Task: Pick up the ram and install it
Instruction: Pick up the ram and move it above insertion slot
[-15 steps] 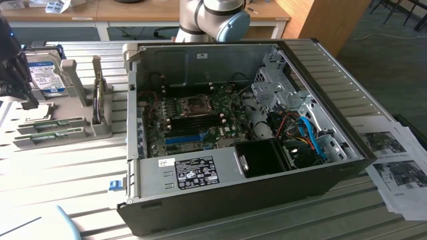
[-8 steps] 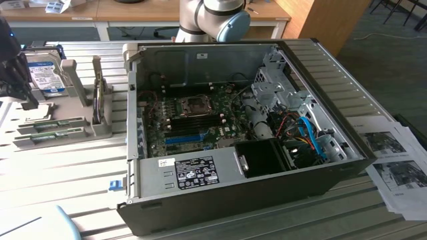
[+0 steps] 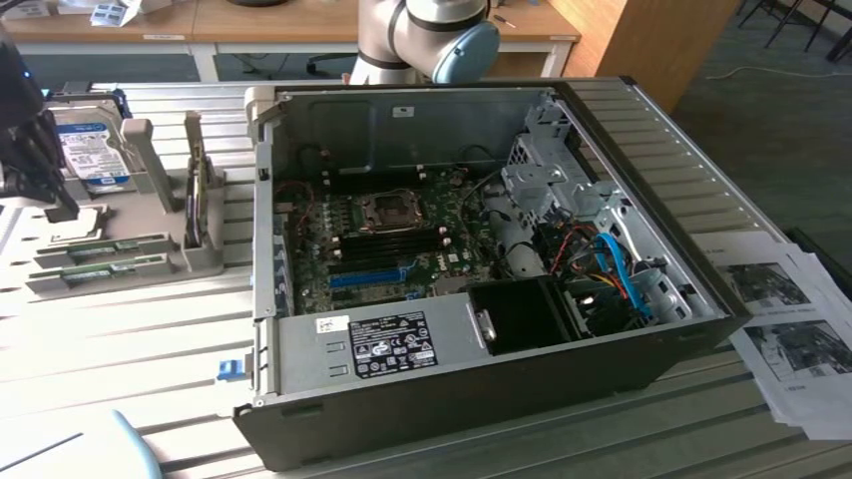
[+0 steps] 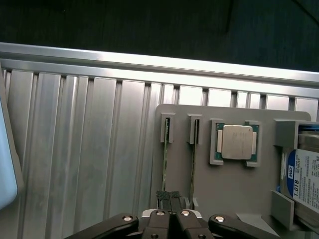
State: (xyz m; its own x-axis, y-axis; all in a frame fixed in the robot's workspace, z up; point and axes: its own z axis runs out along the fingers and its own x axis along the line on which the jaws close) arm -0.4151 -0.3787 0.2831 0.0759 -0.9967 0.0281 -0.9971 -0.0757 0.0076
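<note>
The gripper [image 4: 169, 198] hangs over the grey holder plate [image 4: 229, 191] with its two fingers pressed together, no gap between the pads. Two green sticks stand on edge in the plate's slots, parallel and apart. The ram [image 4: 165, 152] runs straight in under the closed fingertips, and its far end sits in a small grey bracket. Whether the pads pinch its top edge or only sit just above it, I cannot tell from this angle. The second stick [image 4: 193, 159] lies just beside the fingers, with a narrow strip of bare plate between the two sticks. Past it on the same plate a square processor [image 4: 237, 142] sits in its frame. Further on, a hard drive [image 4: 305, 181] stands against a grey block at the plate's edge.

In the exterior view the holder lies at the exterior view's left on the ribbed metal table [image 3: 134, 339]. A strip of bare table separates it from the side wall of the open computer case [image 3: 466, 419]. The case lies on its side with the motherboard [image 3: 333, 269] facing up. The black slots [image 3: 399, 239] near the board's middle lie uncovered. A drive cage and a bundle of cables crowd the side at the exterior view's right. Papers [image 3: 785, 319] lie beyond the case near the table's edge.
</note>
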